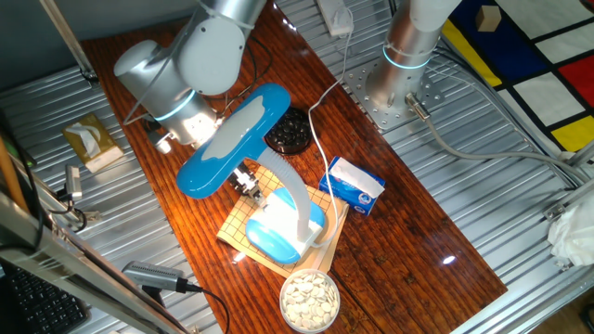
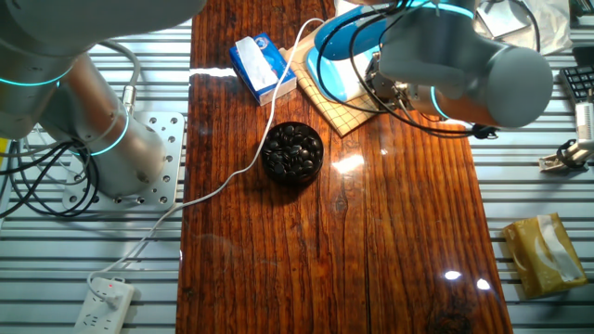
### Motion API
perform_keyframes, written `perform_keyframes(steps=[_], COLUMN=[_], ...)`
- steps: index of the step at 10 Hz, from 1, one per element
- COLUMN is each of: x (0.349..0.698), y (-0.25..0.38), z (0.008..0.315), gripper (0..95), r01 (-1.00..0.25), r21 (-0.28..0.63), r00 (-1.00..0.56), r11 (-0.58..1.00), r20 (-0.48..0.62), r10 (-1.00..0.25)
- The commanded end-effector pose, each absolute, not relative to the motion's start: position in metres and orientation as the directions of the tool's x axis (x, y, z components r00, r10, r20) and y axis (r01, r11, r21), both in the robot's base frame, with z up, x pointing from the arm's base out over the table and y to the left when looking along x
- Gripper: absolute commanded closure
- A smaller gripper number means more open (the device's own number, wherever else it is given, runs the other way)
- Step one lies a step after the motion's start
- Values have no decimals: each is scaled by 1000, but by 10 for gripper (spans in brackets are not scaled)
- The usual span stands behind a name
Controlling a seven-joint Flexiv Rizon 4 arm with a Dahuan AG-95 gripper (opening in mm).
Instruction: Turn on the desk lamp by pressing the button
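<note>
The desk lamp stands on a gridded board [image 1: 243,221]. Its long bright-blue head [image 1: 232,139] slants up to the right, its pale curved neck [image 1: 292,190] rises from the light-blue and white base [image 1: 281,234]. My gripper [image 1: 249,182] reaches down under the head, just left of the neck and above the base's left edge. Its fingertips are too small and shaded to show a gap or contact. A bright patch of light shows on my wrist beside the head. In the other fixed view my arm covers part of the lamp [image 2: 336,44], and the gripper is partly hidden.
A bowl of black pieces [image 1: 290,130] sits behind the lamp and a bowl of white pieces [image 1: 309,299] in front. A small blue-and-white box [image 1: 353,184] lies to the right. A white cable [image 1: 316,111], a tissue pack [image 1: 93,144] and a second arm's base [image 1: 399,88] are nearby.
</note>
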State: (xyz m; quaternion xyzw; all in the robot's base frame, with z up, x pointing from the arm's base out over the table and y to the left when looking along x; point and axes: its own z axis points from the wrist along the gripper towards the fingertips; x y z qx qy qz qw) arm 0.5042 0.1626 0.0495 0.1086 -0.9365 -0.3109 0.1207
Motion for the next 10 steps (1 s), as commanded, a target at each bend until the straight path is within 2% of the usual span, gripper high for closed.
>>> perform_keyframes(steps=[1,10], x=[504,501], y=[164,177], z=[50,48], gripper=[950,950], r01=[-124,-112], r21=[607,603], r00=[-947,-951], r11=[785,790], r20=[163,164], r10=[-275,-260])
